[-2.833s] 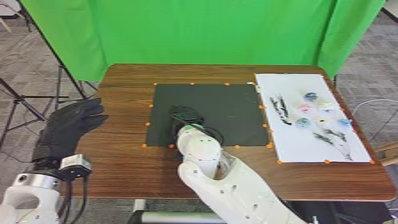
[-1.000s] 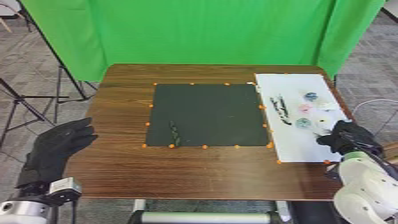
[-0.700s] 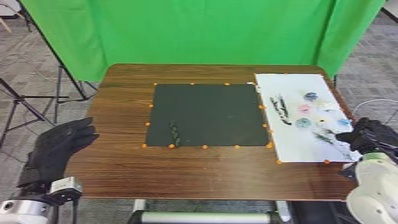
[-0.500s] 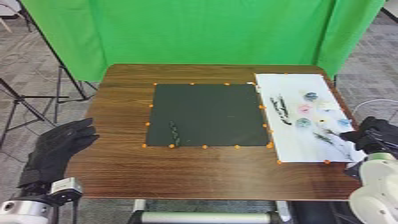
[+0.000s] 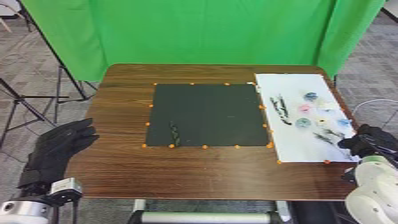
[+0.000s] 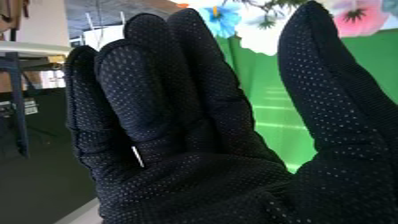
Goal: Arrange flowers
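Your table [image 5: 222, 175] | black mat [image 5: 209, 112] on it | white sheet [image 5: 291, 145] right of mat | your left hand [image 5: 55, 150] relaxed | your right hand [image 5: 370, 142] spread, at sheet's right edge | flowers [image 5: 306, 108] on sheet | dark sprig [image 5: 175, 134] on mat

From the middle of the head view, a green curtain [image 5: 204, 35] hangs at 12 o'clock, behind the brown wooden tabletop [image 5: 222, 177]. A black tripod stand [image 5: 61, 75] is at 10 o'clock, on grey carpet [image 5: 369, 65] that also shows at 2 o'clock. A thin white cable [image 5: 357, 106] curves at 3 o'clock; a pale bar [image 5: 204, 218] lies at 6 o'clock.
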